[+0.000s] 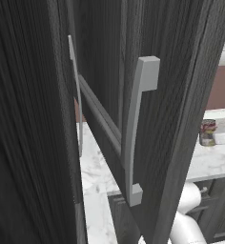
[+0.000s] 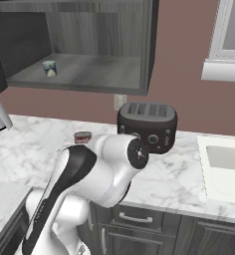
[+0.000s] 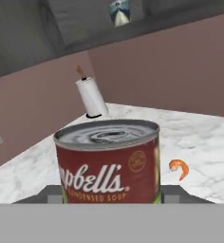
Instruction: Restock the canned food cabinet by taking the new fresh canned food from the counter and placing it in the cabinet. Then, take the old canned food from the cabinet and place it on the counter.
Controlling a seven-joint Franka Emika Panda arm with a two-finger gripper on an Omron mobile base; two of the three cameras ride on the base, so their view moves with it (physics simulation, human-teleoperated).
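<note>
Red-and-white soup can [image 3: 109, 161] with a grey ribbed lid is held upright above the white marble-look tabletop [image 3: 204, 142], close in front of the hand camera. Two dark finger tips [image 3: 50, 193] flank its base, one on each side; the pincer [image 3: 109, 194] is pinched on the can, though actual contact is hidden behind the label.

A small orange shrimp [image 3: 179, 168] lies on the marble beyond the can. Further back, near the tabletop's rear edge by the brown wall, a white paper towel roll [image 3: 91, 97] stands upright on a dark base.

Right base view: the dark charcoal wood-grain cabinet [image 2: 149, 45] hangs open above the tabletop [image 2: 35, 144]; a small blue-and-white can [image 2: 50, 67] sits on its shelf toward the left end. Below, a black toaster [image 2: 147, 125] stands against the wall. The red can [image 2: 82, 136] shows just past the white arm's elbow.

Left base view: an open cabinet door [image 1: 181, 95] with a pale grey bar handle [image 1: 136, 128] blocks most of the scene.
</note>
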